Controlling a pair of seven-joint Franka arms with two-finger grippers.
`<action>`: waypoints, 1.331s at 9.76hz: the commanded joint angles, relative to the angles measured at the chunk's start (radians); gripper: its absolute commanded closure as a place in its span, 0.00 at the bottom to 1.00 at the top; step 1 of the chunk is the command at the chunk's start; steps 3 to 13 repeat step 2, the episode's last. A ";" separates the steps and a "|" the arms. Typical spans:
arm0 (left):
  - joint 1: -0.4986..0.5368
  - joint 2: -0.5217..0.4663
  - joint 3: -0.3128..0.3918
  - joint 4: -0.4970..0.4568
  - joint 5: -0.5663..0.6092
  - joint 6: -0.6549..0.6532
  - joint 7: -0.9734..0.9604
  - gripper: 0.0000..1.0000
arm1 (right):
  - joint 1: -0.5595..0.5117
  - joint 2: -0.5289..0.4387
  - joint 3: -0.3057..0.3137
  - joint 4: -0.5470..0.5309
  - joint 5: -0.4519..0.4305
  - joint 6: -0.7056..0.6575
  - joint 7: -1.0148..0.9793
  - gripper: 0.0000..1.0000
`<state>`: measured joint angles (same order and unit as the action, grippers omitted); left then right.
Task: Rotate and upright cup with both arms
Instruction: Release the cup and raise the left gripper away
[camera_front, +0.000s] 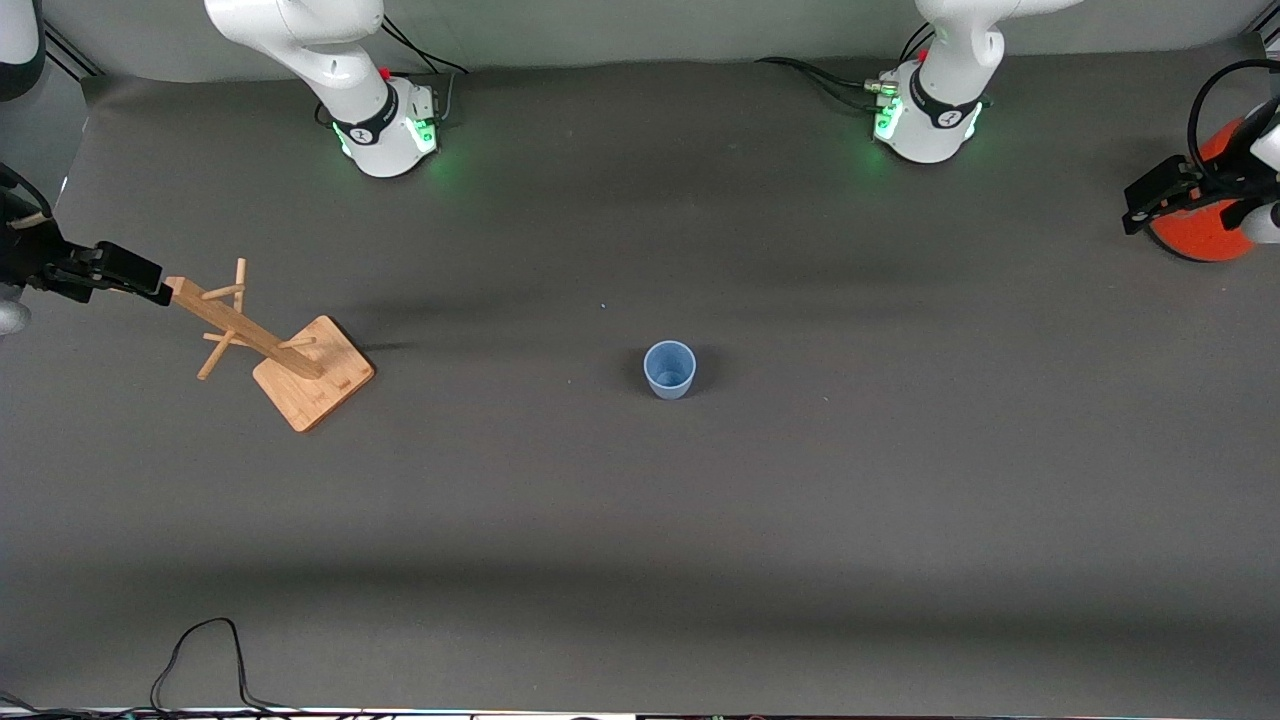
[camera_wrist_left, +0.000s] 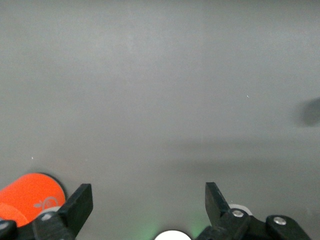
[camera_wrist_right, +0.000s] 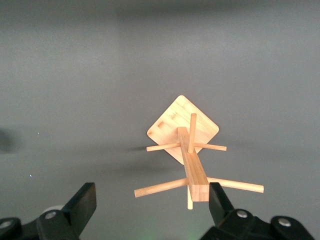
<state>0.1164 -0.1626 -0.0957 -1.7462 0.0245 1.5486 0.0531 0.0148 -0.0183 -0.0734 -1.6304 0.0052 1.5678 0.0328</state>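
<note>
- The grey desk (camera_front: 640, 520) stretches wide under both arms.
- A wooden peg stand (camera_front: 285, 360) sits toward the right arm's end.
- An orange cylinder (camera_front: 1200, 225) sits at the left arm's end.
- The right pincer (camera_wrist_right: 150, 205) hangs over the stand, fingers spread, holding nothing.
- The left pincer (camera_wrist_left: 149, 202) hangs beside the cylinder, equally wide, holding nothing.
- The cup (camera_front: 669, 369) stands upright mid-desk, mouth up, well apart from both.

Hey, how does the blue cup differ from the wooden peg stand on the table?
The cup is light blue plastic; the wooden peg stand is pale wood. The cup is small and plain-walled, while the stand is larger, with a square base, a post and side pegs. The cup sits near the table's middle; the stand sits toward the right arm's end, under the right end effector. Both stand upright on the grey table, untouched.
</note>
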 joint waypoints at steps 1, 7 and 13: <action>0.002 -0.005 0.005 -0.007 0.000 0.005 0.056 0.00 | 0.007 0.003 -0.006 0.014 -0.013 -0.002 -0.020 0.00; 0.000 -0.002 0.007 -0.007 0.000 0.004 0.068 0.00 | 0.007 0.004 -0.006 0.015 -0.011 -0.002 -0.020 0.00; 0.000 -0.002 0.007 -0.007 0.000 0.004 0.068 0.00 | 0.007 0.004 -0.006 0.015 -0.011 -0.002 -0.020 0.00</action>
